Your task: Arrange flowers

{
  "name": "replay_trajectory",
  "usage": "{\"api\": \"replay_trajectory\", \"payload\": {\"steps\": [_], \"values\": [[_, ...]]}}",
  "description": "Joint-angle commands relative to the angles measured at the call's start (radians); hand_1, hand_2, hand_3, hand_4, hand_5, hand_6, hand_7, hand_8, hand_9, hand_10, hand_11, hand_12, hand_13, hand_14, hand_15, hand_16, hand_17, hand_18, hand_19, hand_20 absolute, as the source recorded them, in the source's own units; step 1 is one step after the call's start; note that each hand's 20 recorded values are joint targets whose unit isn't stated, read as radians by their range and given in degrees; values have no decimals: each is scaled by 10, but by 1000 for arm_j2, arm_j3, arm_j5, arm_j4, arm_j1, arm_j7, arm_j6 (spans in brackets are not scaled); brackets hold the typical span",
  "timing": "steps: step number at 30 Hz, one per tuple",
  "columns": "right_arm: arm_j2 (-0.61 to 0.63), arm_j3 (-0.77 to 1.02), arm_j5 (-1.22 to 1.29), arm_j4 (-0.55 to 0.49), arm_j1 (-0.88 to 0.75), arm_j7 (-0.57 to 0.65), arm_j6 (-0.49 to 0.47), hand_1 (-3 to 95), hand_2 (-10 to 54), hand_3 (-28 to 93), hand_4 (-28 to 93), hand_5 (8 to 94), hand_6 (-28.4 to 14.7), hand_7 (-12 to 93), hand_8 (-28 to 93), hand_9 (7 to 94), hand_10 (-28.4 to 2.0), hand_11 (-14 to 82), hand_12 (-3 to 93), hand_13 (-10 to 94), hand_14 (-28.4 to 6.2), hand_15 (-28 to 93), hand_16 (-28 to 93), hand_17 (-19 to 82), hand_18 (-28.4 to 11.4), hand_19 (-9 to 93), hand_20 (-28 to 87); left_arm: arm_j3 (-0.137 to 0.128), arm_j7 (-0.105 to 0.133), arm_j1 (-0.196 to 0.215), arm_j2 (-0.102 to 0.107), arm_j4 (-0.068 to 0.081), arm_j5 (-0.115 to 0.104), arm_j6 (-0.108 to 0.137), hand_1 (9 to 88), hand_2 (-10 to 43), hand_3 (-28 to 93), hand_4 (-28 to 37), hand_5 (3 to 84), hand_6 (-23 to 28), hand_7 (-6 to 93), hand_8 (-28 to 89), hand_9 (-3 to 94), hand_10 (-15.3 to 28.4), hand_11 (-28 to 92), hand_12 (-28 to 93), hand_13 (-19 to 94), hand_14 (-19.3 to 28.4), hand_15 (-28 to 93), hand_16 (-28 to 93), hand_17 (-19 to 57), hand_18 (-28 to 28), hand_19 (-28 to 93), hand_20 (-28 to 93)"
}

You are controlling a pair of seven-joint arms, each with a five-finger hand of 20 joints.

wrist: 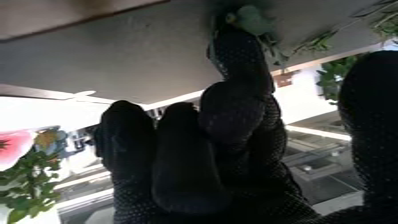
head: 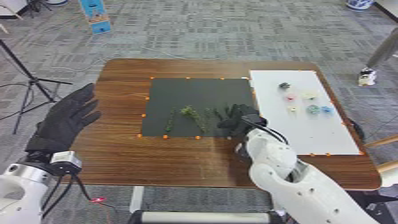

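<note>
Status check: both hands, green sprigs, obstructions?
Left hand open, left of dark mat. Right hand at mat's right side, beside green sprigs; grip unclear. No obstruction apparent.

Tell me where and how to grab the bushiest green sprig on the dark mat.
I'd pinch the sprig by its thin stem at the near end, coming down from above with thumb and fingers across it. It lies on the dark mat with its bushy end pointing away from the robot, so that grip should spare the leaves.
</note>
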Motion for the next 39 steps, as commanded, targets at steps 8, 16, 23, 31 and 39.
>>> {"api": "replay_trajectory", "payload": {"steps": [8,16,23,31,39], "values": [[101,134,-5,-115,-143,-14,218,226,-95,766,-283,676,-33,270,-79,752,-115,546,471,739,-78,807,507,434,-213,932,557,-8,-2,13,-8,-5,-5,-1,288,-95,605,-283,236,16,154,-93,163,83,102,178,124,104,108,53,-86,147,347,78],[124,235,14,-147,-234,-27,207,237,-95,768,-281,675,-33,271,-76,749,-115,539,467,733,-82,804,500,427,-212,932,554,-10,0,18,-7,-6,-8,1,288,-95,606,-283,236,16,155,-93,163,83,101,179,123,104,109,53,-87,147,348,79],[103,269,119,-80,-257,-145,69,344,-91,827,-194,555,-38,275,-93,611,-131,492,562,611,-112,803,472,308,-208,862,527,-4,-2,14,-6,-1,-12,0,287,-95,608,-283,235,16,155,-93,163,82,101,179,124,104,109,52,-87,147,349,80],[98,240,108,-49,-237,-141,47,428,-80,849,-186,477,-29,251,-101,538,-123,415,688,570,-116,789,499,278,-205,828,534,-5,-3,14,-4,0,-12,-2,284,-95,610,-283,235,16,155,-93,164,83,102,178,123,104,111,51,-87,147,348,80],[113,216,126,-76,-229,-191,13,416,-83,852,-183,484,-44,249,-99,533,-124,421,678,565,-116,785,499,273,-203,824,531,-7,-2,17,-2,-2,-13,-1,284,-95,610,-283,236,16,155,-93,163,83,103,178,124,105,111,52,-88,147,349,80]]}}
